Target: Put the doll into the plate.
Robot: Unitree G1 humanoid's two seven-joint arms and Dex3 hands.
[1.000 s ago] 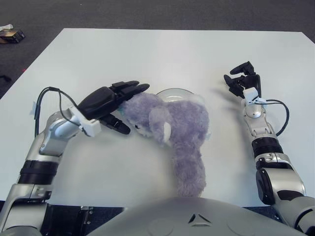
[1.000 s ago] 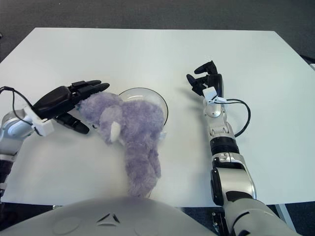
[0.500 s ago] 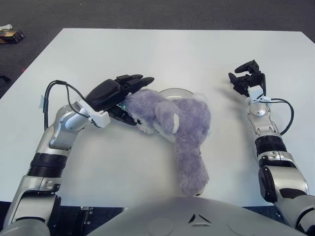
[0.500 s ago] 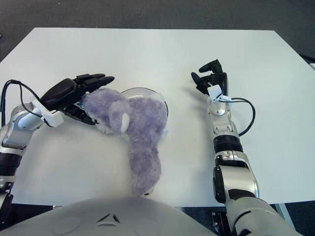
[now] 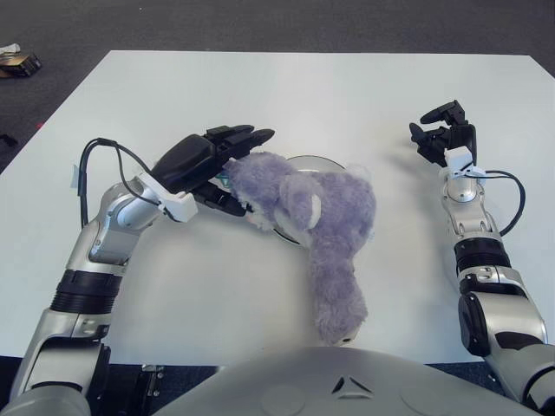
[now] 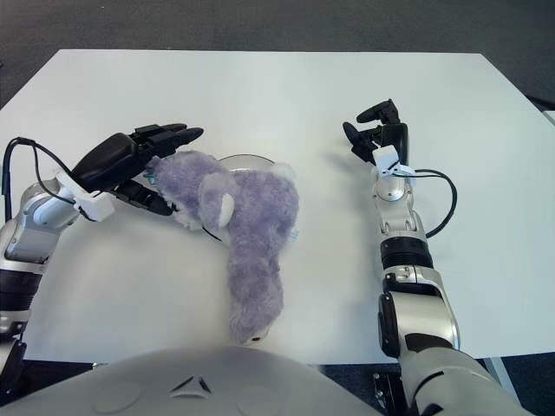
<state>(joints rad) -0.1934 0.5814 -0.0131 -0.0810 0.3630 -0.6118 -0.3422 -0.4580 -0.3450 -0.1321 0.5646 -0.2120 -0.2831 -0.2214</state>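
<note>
- Currently my left hand (image 5: pixel 208 165) is at the head end of the doll (image 5: pixel 312 217), long fingers laid over the top of the head and the thumb tucked in under its left side; I log this as an open hand against the doll's head.
- I see the doll, a grey-purple plush, lying across the plate (image 5: pixel 305 162): head and upper body cover most of the dish, with only the far rim showing behind it.
- I note the doll's lower body trailing off the plate toward me, its end lying on the white table (image 5: pixel 260 95) near the front edge.
- My right hand (image 5: pixel 444 139) shows well to the right of the doll, over bare table, fingers loosely curled and holding nothing.
- I can see a small dark object (image 5: pixel 19 61) on the floor past the table's far left corner.
</note>
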